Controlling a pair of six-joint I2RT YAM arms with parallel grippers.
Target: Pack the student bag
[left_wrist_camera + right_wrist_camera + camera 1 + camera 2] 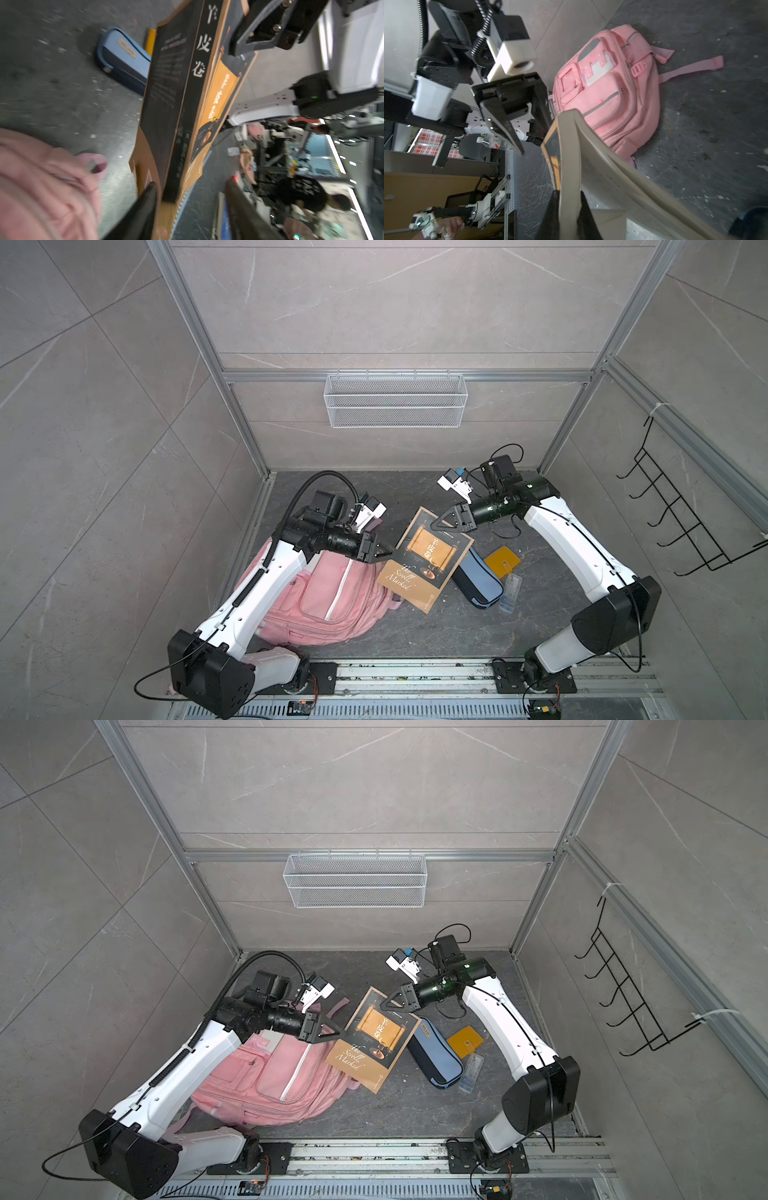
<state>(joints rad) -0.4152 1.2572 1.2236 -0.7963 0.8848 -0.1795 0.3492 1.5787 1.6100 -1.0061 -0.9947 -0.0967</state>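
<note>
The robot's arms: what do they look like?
Both arms have white shells with black joints. The left gripper and right gripper are black with triangular fingers. A ribbed black hose follows the left arm; thin black cables loop off the right arm.

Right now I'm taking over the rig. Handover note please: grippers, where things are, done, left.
Grippers: the left gripper is open, jaws either side of the book's edge, not clamping. The right gripper is shut on the book at its far corner and holds it up, tilted.
Things: the student bag lies front up on the table under the left arm, with no opening visible. The pencil case, yellow wallet and clear box lie on the table to the right of the book.
Done: book lifted.
Left: open the bag and pack the book and the rest.
</note>
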